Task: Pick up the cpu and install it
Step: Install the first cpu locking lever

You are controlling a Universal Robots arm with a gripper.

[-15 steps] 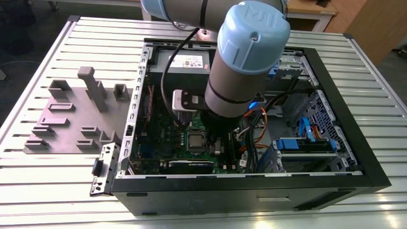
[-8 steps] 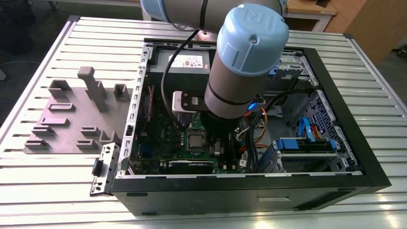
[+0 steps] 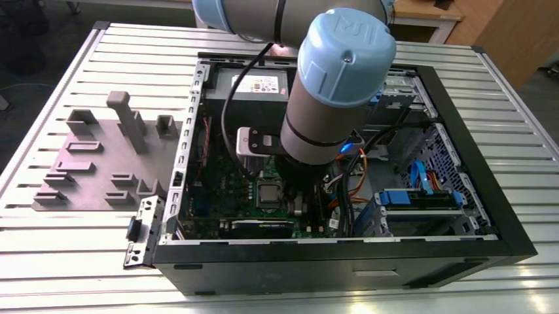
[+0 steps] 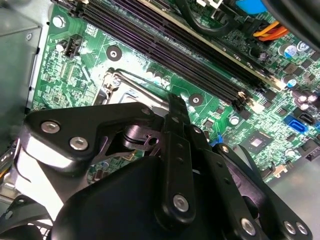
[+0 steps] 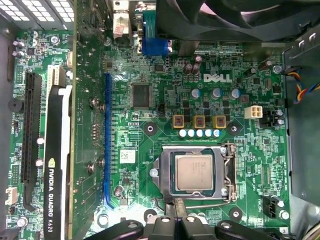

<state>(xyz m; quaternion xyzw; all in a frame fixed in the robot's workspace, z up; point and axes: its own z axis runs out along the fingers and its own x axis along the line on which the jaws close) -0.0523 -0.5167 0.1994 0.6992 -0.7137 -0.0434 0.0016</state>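
Silver-grey, the cpu [image 5: 194,172] lies flat inside the socket [image 5: 228,172] on the green motherboard [image 5: 150,107], seen in the first wrist view. The gripper [image 5: 175,220] hangs just beside the socket's edge, inside the open case [image 3: 489,216] on the bench [image 3: 78,59]; its fingers are together, with nothing between them.

Cpu [image 5: 194,172]: brushed matt metal lid. Motherboard [image 5: 165,130]: glossy green laminate. Gripper [image 4: 172,112]: matt black metal links, bright steel screws.
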